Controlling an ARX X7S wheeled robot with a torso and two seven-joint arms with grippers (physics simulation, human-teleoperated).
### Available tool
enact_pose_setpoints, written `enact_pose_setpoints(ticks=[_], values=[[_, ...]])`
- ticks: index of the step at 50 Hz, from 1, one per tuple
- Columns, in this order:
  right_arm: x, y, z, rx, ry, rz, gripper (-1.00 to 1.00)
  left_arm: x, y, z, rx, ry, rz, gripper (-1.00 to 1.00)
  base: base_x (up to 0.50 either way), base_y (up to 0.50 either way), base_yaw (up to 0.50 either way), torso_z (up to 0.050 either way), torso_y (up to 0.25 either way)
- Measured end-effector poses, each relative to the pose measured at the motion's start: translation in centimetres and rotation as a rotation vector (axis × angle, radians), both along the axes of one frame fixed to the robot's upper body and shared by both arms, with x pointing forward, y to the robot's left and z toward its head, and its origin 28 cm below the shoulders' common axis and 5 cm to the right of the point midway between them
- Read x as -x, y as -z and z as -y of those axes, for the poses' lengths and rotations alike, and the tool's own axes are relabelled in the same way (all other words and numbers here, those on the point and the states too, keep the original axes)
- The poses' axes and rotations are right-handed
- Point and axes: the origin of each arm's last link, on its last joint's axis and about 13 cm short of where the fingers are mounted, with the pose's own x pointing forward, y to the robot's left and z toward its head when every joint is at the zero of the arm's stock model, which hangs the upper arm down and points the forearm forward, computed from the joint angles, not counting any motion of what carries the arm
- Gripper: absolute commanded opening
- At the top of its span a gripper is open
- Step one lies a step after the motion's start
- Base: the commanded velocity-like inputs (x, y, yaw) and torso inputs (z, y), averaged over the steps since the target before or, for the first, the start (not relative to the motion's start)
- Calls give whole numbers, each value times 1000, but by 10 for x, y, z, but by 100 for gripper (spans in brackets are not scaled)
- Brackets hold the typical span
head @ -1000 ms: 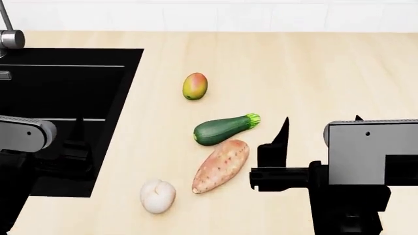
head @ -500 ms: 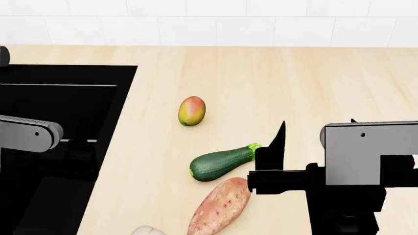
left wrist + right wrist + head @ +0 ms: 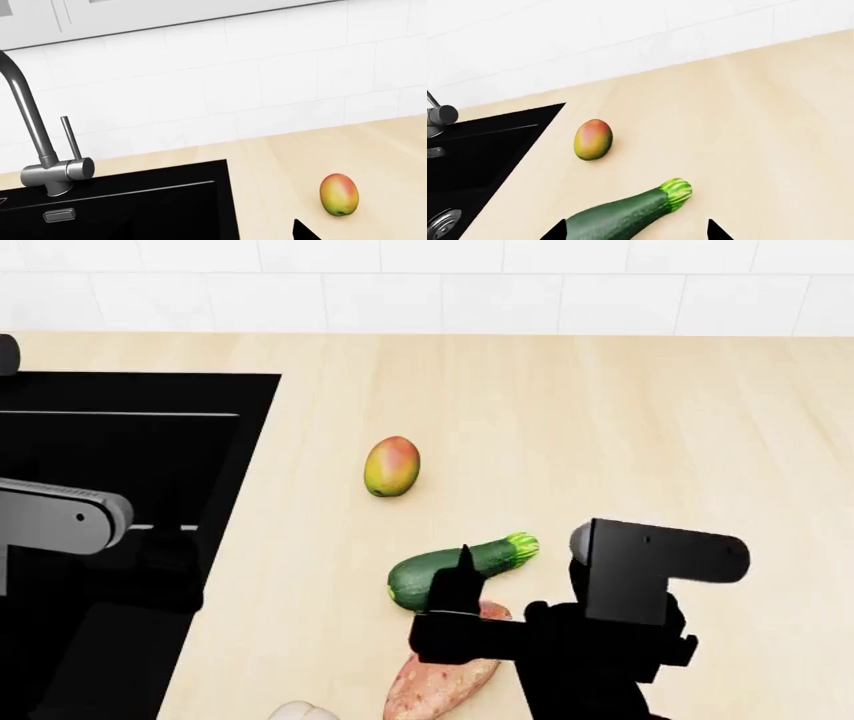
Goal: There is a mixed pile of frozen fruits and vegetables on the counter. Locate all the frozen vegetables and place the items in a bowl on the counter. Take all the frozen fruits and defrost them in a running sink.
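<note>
A dark green zucchini point(image 3: 447, 573) lies on the beige counter point(image 3: 641, 420), with the pinkish-orange sweet potato point(image 3: 434, 688) just nearer to me. My right gripper point(image 3: 518, 562) is open and empty above both. In the right wrist view the zucchini point(image 3: 620, 215) lies between its fingertips point(image 3: 558, 231). The mango point(image 3: 391, 467) lies farther back, also in both wrist views point(image 3: 593, 139) point(image 3: 339, 194). Only the top of the whitish fruit point(image 3: 302, 711) shows. My left gripper point(image 3: 163, 545) hangs over the black sink point(image 3: 120, 440); one fingertip point(image 3: 301, 232) shows. No bowl is in view.
The steel faucet point(image 3: 40, 150) stands at the sink's back edge, before a white tiled wall point(image 3: 427, 300). The sink's round drain point(image 3: 444, 220) shows in the right wrist view. The right arm's camera block point(image 3: 654, 570) hides counter behind it.
The head view tilted up, then held still. My right gripper moved left and down, from beside the zucchini's stem to over the zucchini and sweet potato. The left arm barely moved.
</note>
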Motion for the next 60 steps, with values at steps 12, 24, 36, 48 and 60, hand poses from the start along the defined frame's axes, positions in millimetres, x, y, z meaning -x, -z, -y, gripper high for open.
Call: enact_pose_setpoints(ticks=[12,24,36,48,60], values=[[-9,20,-12,-126,-55,-91,100,0,2,1,-2,5,-5,100,0,0,0,0,0],[-10,27,-17,-161,-66,-122,100,-2,4,3,-6,10,-10,100,0,0,0,0,0],[-8,28,-17,-110,-30,-118,100,-3,7,4,-11,12,-16,100,0,0,0,0,0],[-7,31,-20,-100,-34,-125,100,-3,7,4,-12,11,-16,100,0,0,0,0,0],[-7,34,-19,-167,-22,-117,-100,-3,8,4,-12,12,-19,100,0,0,0,0,0]])
